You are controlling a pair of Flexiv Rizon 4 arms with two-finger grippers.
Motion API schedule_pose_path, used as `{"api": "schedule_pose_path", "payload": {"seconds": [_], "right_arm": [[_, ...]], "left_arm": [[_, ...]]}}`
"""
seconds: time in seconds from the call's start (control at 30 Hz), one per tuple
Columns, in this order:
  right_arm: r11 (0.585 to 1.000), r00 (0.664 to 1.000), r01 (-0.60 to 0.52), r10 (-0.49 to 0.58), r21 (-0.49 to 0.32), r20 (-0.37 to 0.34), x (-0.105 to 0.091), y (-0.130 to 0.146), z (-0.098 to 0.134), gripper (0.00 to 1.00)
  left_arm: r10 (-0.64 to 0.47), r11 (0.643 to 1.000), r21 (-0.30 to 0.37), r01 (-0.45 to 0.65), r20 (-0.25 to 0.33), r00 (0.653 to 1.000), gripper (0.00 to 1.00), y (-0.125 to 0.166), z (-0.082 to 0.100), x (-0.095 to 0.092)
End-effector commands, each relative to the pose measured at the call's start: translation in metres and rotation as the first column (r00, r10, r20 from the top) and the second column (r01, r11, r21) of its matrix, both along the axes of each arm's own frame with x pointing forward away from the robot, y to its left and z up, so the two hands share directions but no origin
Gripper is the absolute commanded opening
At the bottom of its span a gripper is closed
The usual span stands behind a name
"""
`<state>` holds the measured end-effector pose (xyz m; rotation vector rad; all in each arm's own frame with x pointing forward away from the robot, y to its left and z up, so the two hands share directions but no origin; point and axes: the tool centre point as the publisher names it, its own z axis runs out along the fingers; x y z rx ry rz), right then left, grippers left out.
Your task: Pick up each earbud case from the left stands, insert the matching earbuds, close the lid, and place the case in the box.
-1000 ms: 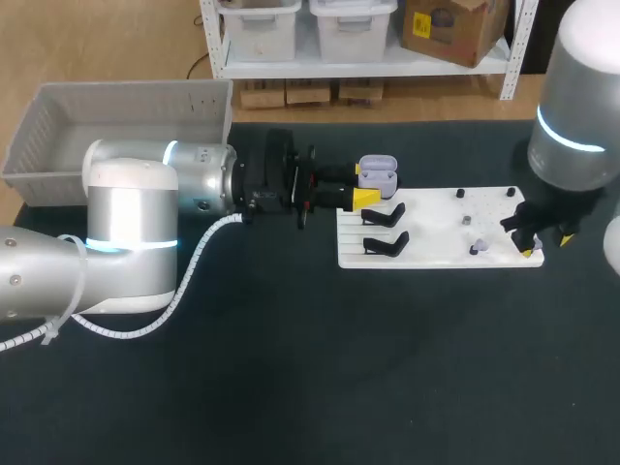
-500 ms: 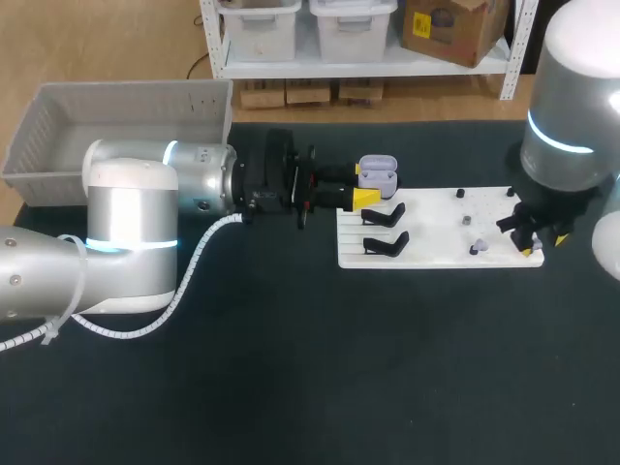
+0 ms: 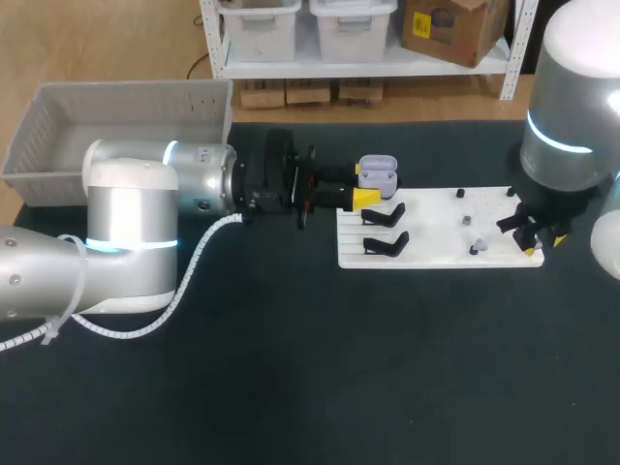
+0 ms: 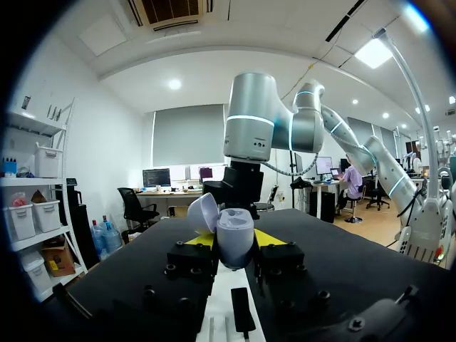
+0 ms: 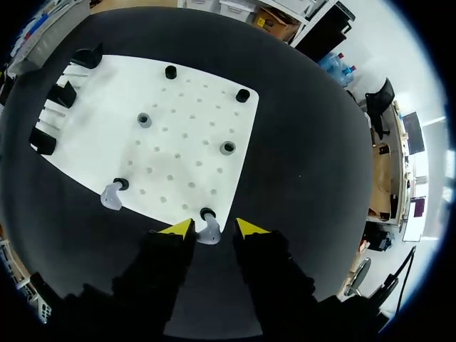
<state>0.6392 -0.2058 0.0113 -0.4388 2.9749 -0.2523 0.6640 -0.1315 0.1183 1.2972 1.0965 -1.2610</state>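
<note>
early days, i'd say. the left gripper (image 3: 362,184) is clamped on the lavender earbud case (image 4: 234,235), lid up, held just off the white board's (image 3: 436,234) far left corner. the right gripper (image 5: 212,227) hangs with fingers spread either side of one earbud (image 5: 208,233) at the board's near right corner, not gripping it. a second earbud (image 5: 110,196) sits along the near edge. inserting, closing and the trip to the box (image 3: 126,114) all remain.
</note>
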Motion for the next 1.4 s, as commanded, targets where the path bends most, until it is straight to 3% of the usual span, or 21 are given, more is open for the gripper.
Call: {"api": "schedule_pose_path", "payload": {"seconds": [0.03,0.37,0.5,0.7,0.9,1.03,1.2,1.4], "right_arm": [[1.0,1.0,0.001,-0.001,-0.002,-0.001,0.001,0.001,-0.001,0.31],[1.0,1.0,0.001,-0.001,-0.006,-0.001,0.002,0.001,-0.003,0.2],[1.0,1.0,0.003,-0.003,-0.008,0.003,0.002,0.001,-0.002,0.0],[1.0,1.0,0.013,-0.012,-0.011,0.012,-0.004,0.002,0.006,0.0],[0.995,0.995,0.095,-0.094,-0.044,0.018,-0.015,0.007,0.027,0.0],[0.975,0.977,0.21,-0.212,-0.074,-0.017,-0.018,0.011,0.043,0.0],[0.95,0.948,0.309,-0.312,-0.052,-0.06,-0.027,0.021,0.063,0.0],[0.925,0.922,0.378,-0.38,-0.038,-0.079,-0.037,0.034,0.066,0.0]], "left_arm": [[0.006,1.0,-0.001,-0.006,0.002,1.0,0.0,0.0,0.0,-0.002],[0.006,1.0,-0.001,-0.006,0.002,1.0,0.0,0.0,0.0,-0.002],[0.006,1.0,-0.001,-0.006,0.002,1.0,0.0,0.0,0.0,-0.002],[0.006,1.0,-0.001,-0.006,0.002,1.0,0.0,0.0,0.0,-0.002],[0.006,1.0,-0.001,-0.006,0.002,1.0,0.0,0.0,0.0,-0.002],[0.006,1.0,-0.001,-0.006,0.002,1.0,0.0,0.0,0.0,-0.002],[0.006,1.0,-0.001,-0.006,0.002,1.0,0.0,0.0,0.0,-0.002],[0.006,1.0,-0.001,-0.006,0.002,1.0,0.0,0.0,0.0,-0.002]]}}
